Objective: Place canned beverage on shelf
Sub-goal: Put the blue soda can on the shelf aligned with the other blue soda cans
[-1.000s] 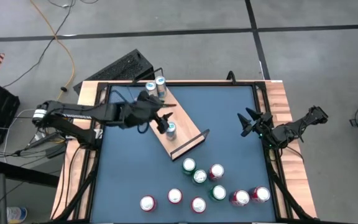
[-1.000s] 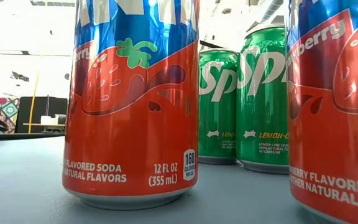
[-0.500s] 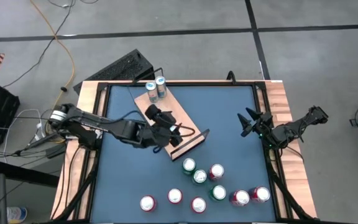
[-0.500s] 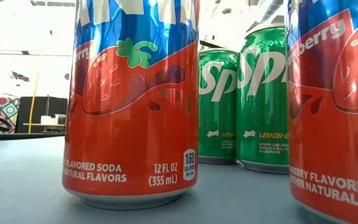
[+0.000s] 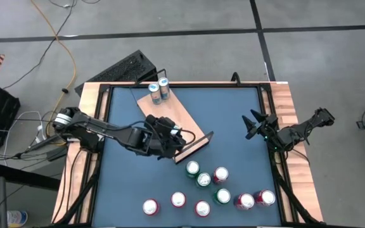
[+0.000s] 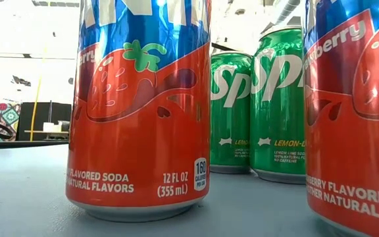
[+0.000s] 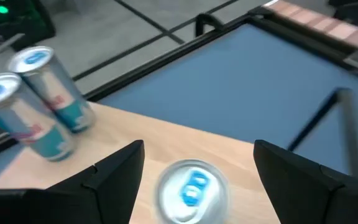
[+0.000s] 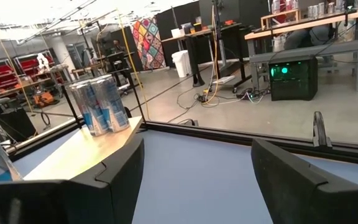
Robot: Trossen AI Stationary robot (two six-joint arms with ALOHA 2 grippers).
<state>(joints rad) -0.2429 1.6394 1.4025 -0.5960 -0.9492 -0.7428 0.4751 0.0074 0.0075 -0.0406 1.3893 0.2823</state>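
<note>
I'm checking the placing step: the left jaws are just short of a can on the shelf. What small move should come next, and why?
Probably move the left gripper on down to the can, jaws still open. In the wrist view the can stands upright on the shelf just ahead of wide-open jaws that look clear of it, so it seems not yet grasped. A sideways pull could tip it. The right gripper waits, open, at the table's right edge.

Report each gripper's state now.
Left gripper: open, just short of the blue can on the shelf, not gripping.
Right gripper: open, empty.
</note>
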